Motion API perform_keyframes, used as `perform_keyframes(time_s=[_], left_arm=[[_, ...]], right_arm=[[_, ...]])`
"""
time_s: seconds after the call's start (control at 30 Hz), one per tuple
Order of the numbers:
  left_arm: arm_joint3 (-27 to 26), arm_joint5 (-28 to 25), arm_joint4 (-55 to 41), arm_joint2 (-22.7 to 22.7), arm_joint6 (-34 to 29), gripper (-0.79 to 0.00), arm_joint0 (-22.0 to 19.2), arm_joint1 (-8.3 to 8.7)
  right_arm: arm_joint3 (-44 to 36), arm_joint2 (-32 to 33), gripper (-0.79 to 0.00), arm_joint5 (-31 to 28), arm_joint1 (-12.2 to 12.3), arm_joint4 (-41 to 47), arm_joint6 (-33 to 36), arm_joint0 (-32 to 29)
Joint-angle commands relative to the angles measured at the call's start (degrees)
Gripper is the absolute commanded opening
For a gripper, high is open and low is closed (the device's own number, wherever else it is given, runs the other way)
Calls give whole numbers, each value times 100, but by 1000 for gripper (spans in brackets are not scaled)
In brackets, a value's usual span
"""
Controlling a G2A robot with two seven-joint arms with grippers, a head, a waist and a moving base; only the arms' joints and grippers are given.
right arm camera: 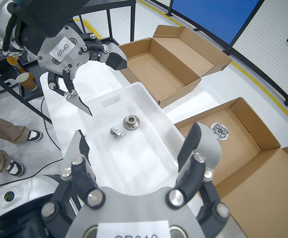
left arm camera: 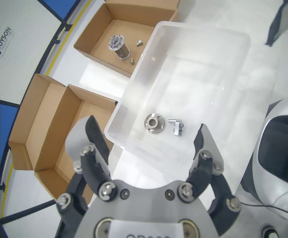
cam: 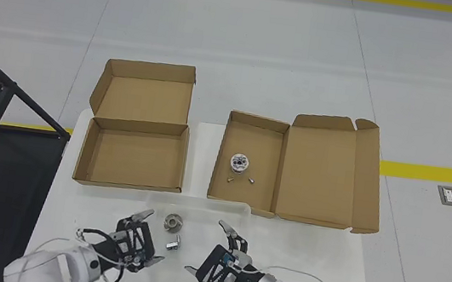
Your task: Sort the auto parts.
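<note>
**Jaws spread on both arms, nothing held**

We see our left gripper [left arm camera: 150,137] with its fingers [left arm camera: 96,133] splayed wide and nothing between them. It hangs at the edge of the clear tray [left arm camera: 202,29], one finger outside the tray's wall and the other over its floor. Our right gripper [right arm camera: 138,139] is likewise wide apart and empty, on the opposite side of the same tray. From the right wrist we look across the tray at the left gripper [right arm camera: 101,86].

In the top view, the two loose parts lie between the grippers. The flanged disc [left arm camera: 154,123], with a bore through its middle, lies flat on the tray floor. The bracket [left arm camera: 177,128], a small metal block with a pin sticking out, lies just beside it without touching.

Beyond the tray, two cardboard boxes sit side by side on the white table [cam: 313,264], lids folded open. The left box [cam: 135,125] shows its bare cardboard floor. The right box [cam: 252,123] holds a toothed cylinder [left arm camera: 119,47] standing on end. Two small bolts [left arm camera: 140,42] lie near it, apart from each other.
</note>
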Motion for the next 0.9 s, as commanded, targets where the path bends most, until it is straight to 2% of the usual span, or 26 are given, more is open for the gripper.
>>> perform_keyframes(time_s=[0.0, 0.1, 0.23, 0.4, 0.53, 0.73, 0.87], left_arm=[[-47, -302, 348, 44, -25, 0, -90, 47], [-38, -793, 462, 11, 63, 0, -248, 108], [137, -793, 584, 212, 222, 0, -390, 281], [514, -793, 436, 625, 350, 0, -755, 622], [833, -793, 181, 961, 185, 0, -1214, 887], [1103, -793, -384, 1433, -195, 0, -1827, 1251], [1220, -793, -720, 1938, -512, 0, -2268, 1464]], right_arm=[[0, 0, 0, 0, 0, 0, -1, 0], [0, 0, 0, 0, 0, 0, -1, 0], [0, 0, 0, 0, 0, 0, -1, 0], [6, 1, 0, 17, 1, 2, -10, -7], [-11, 158, 0, 72, 66, -121, -102, -193], [-410, 735, 0, -15, 208, -226, -233, -721], [-629, 1019, 0, -95, 282, -143, -416, -1040]])
